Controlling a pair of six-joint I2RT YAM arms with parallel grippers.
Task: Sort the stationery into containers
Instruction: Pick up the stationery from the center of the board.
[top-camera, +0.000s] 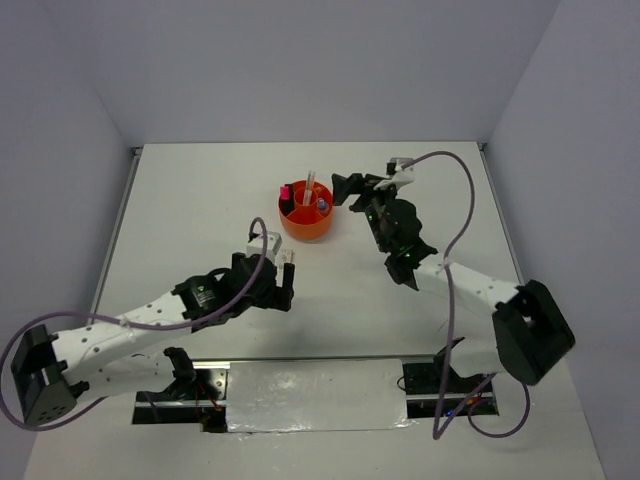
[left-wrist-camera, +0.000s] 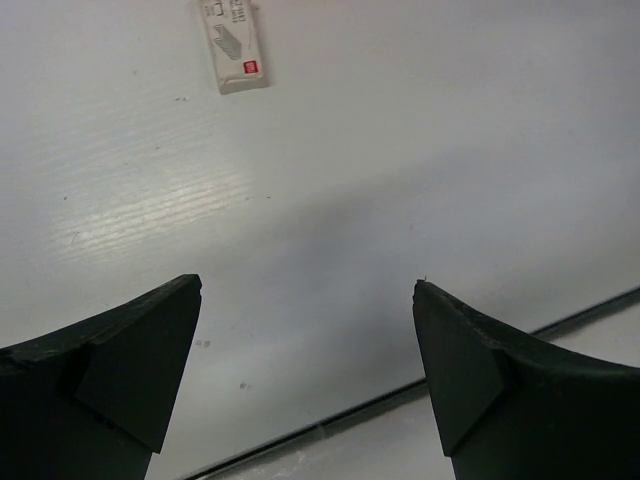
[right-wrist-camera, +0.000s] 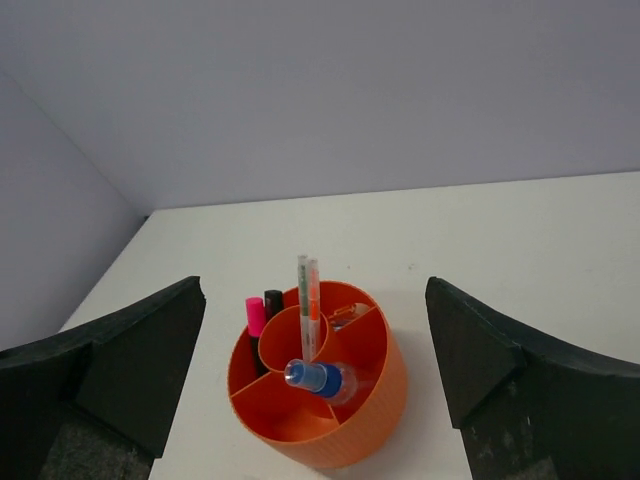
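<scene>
Both of my pincers are empty. My left pincer (left-wrist-camera: 308, 285) hangs with its jaws spread wide over bare white table (left-wrist-camera: 420, 150). My right pincer (right-wrist-camera: 315, 283) is also wide open and faces the round orange organiser (right-wrist-camera: 375, 400), which stands just to its left at the middle of the far half of the table.

The organiser already holds a pink highlighter (right-wrist-camera: 255, 317) beside a black-topped one (right-wrist-camera: 273, 301) in its left compartment. Two thin pens (right-wrist-camera: 307, 300) stand in the central tube, and a blue-capped marker (right-wrist-camera: 318, 379) leans in the right compartment.

A small white box (left-wrist-camera: 235, 45) with a red logo lies flat on the table beyond my left fingertips. It looks like the one piece left to sort, so the work seems nearly finished. Next, my left pincer would need to reach forward, line its jaws across the box's narrow sides and come down low, since the box is shallow.

A dark seam (left-wrist-camera: 520, 335) crosses the table just under my left pincer. There is plenty of open table around the box. My right pincer should stay off the upright pens.
</scene>
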